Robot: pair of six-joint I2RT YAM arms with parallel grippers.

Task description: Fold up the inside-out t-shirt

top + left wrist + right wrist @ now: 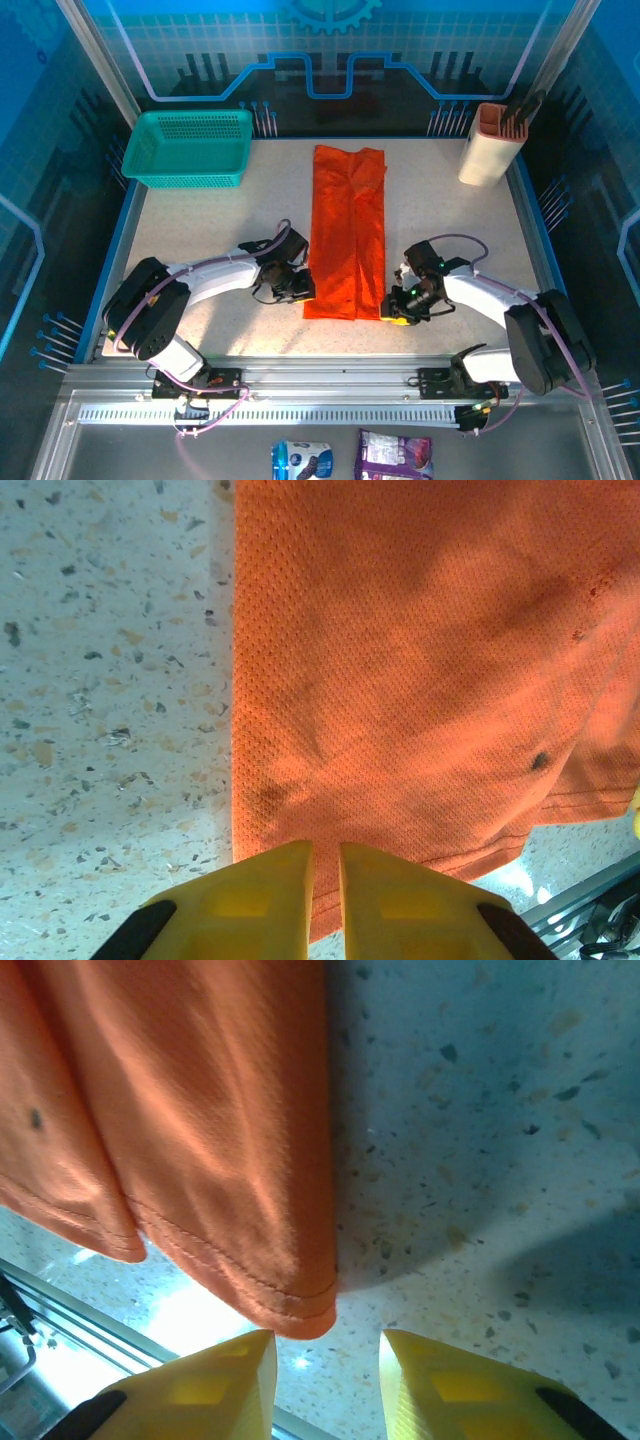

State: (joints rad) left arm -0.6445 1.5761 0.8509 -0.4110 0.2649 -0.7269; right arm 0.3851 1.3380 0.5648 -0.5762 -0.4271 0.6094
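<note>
Orange-red inside-out t-shirt [347,230] long axis runs near-to-far on bench [200,240] | left gripper [325,900] jaws slightly open over its near-left hem | right gripper [328,1380] jaws released, near-right corner just ahead; you advance there.

1. The speckled pale worktop [200,230] is bordered by a blue rim [118,245].
2. The back wall [330,40] is printed with a blue grid and circuit lines.
3. Slanted aluminium posts [95,55] are set at the far corners; a slotted aluminium rail [340,385] is laid along the near edge.
4. Bright glare [190,1320] is reflected near the worktop's front edge.

Basket [190,148] left of t-shirt [347,232]
</note>
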